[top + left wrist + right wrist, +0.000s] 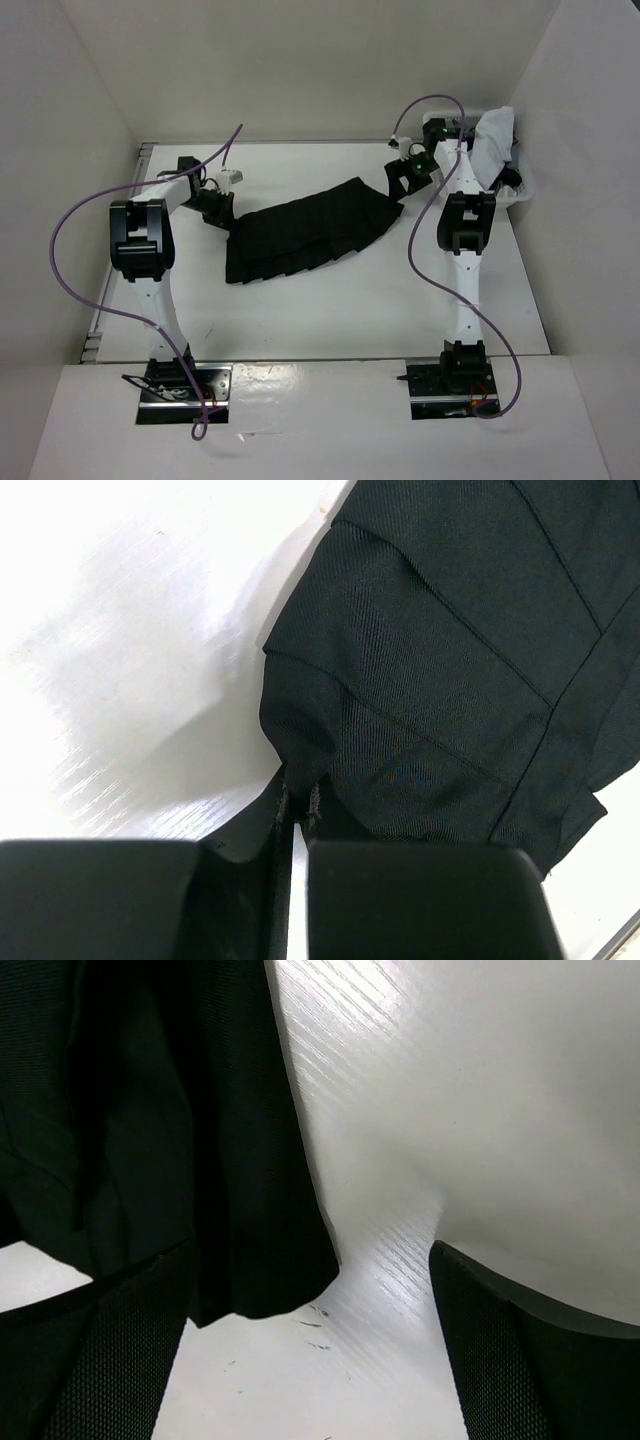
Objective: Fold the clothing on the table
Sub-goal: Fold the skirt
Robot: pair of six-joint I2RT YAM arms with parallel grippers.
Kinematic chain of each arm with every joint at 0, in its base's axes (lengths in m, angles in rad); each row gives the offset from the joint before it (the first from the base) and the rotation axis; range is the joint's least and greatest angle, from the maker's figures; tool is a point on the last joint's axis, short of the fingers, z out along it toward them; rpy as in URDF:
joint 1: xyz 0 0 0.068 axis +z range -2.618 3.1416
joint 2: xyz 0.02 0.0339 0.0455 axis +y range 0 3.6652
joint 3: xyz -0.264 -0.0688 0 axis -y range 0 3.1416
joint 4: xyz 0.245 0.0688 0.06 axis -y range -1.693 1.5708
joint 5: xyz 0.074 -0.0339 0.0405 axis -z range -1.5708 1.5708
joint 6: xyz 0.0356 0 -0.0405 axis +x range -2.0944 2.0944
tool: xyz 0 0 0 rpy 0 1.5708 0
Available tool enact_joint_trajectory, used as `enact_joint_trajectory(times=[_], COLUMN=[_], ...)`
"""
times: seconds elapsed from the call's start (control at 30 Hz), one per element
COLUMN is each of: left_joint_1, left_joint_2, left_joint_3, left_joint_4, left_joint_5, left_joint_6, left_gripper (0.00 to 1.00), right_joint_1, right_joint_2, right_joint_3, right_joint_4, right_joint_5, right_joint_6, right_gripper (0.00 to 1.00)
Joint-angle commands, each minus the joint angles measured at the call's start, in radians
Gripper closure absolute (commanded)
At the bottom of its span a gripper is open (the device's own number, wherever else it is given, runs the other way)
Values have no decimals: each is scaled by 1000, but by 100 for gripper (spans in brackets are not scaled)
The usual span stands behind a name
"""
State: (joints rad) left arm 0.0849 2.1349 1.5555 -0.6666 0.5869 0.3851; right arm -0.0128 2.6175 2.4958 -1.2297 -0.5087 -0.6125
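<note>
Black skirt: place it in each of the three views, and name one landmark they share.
Top external: the black skirt lies across the middle of the white table.
Left wrist: it fills the centre and upper right, one corner pinched in the shut left gripper.
Right wrist: it is at the upper left, its corner showing between the open right gripper's fingers.
Shared landmark: the white table, bare beside the skirt in every view.

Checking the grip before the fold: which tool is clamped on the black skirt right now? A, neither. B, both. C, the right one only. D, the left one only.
D: the left tool is pinched shut on a corner of the skirt, while the right tool stands wide open at the skirt's other end.
</note>
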Motion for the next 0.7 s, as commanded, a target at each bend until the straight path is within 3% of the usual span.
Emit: enact_joint_trajectory(times=[0.0, 0.1, 0.4, 0.67], left_joint_1=[10, 10, 10, 10], left_joint_2=[-18, -27, -27, -17], left_joint_3=[-26, -37, -46, -55], left_joint_4=[-24, -24, -24, -15], left_joint_5=[-73, -73, -64, -44], left_joint_6=[11, 1, -8, -8], left_gripper=[99, 99, 99, 99], right_joint_1=[17, 17, 77, 77], right_joint_2=[6, -10, -102, -91], right_joint_3=[64, 3, -473, -540], right_joint_4=[-71, -71, -71, -71], right_joint_5=[-19, -53, -172, -296], right_joint_6=[-21, -21, -128, -170], right_gripper=[1, 1, 1, 1])
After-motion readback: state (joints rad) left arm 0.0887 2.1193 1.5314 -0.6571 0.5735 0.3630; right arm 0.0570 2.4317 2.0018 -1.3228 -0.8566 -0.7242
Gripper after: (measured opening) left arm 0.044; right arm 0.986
